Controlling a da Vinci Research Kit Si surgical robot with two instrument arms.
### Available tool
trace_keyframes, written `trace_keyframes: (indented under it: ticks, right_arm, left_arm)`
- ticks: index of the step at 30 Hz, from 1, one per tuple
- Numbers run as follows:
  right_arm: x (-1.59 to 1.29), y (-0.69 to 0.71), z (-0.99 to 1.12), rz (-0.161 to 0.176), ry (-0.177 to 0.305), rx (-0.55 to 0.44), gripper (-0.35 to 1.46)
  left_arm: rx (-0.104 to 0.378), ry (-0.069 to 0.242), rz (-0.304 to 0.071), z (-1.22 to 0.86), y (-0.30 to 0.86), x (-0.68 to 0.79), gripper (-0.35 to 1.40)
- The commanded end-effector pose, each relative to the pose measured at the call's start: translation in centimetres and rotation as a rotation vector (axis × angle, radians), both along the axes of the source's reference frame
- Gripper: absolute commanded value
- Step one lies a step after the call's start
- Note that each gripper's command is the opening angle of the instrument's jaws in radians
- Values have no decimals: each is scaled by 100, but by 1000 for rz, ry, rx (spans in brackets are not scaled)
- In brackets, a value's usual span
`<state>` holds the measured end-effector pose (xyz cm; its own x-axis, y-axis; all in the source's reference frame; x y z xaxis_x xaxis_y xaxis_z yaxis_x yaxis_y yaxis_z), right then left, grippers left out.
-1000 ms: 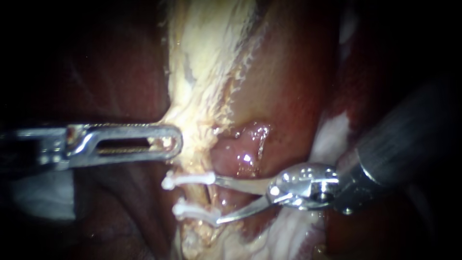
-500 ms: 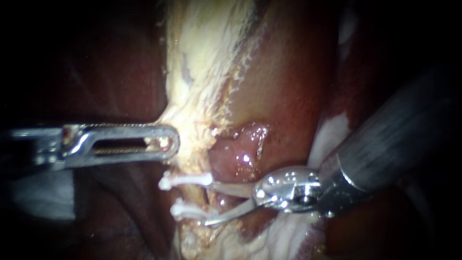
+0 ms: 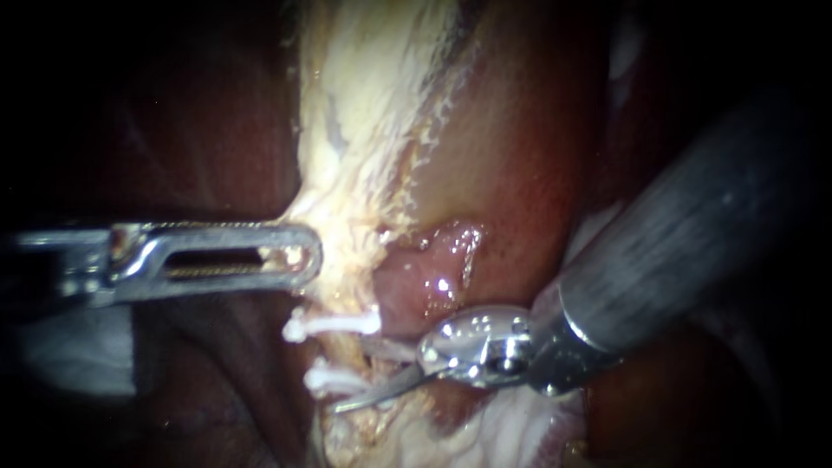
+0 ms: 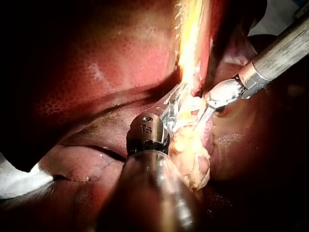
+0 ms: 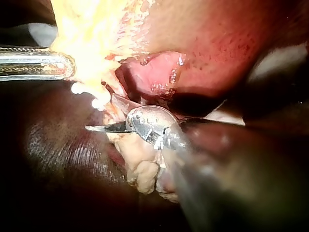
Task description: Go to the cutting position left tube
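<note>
Leftward slides my right instrument [image 3: 351, 374] since a second ago, its shiny hinge now much closer to the clips, while my left one holds the same spot. Closest to the camera is that right shaft, coming in thick from the upper right. At its end two thin curved blades stand apart with a clear gap, gripping nothing. The lower blade runs just under the lower clip [image 3: 329, 379] and its tip pokes out past it; the upper blade lies between the two clips, below the upper clip [image 3: 338, 324]. So the tube [image 3: 354, 351], a pale strand running up and down between those white clips, sits right in the mouth of the blades. Whether either blade touches it, I can't tell. A little further back my left instrument [image 3: 299, 256] has its slotted jaws clamped on the edge of the pale tissue [image 3: 364, 113], pulling it sideways. Behind it all lies the dark red liver [image 4: 96, 63].
</note>
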<state>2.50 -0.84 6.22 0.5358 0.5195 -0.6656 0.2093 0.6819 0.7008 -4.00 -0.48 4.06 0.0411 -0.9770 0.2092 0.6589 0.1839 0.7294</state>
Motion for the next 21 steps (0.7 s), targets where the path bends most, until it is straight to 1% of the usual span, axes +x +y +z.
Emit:
trace_keyframes:
  ticks: [1, 8, 12, 17, 21]
  right_arm:
    - [2, 0, 0, 3, 1, 0, 142]
    - [16, 3, 4, -4, 30, 10, 140]
    - [25, 2, 5, -11, 41, 19, 139]
    - [29, 2, 6, -21, 61, 31, 139]
    - [31, 2, 6, -29, 66, 35, 137]
  left_arm:
    - [0, 1, -1, 0, 0, 0, -35]
    - [0, 0, -1, 0, 0, 0, -35]
    - [0, 1, -1, 0, 0, 0, -35]
    - [0, 0, 0, 1, 1, 0, -35]
    - [-1, 2, -2, 2, 1, 1, -35]
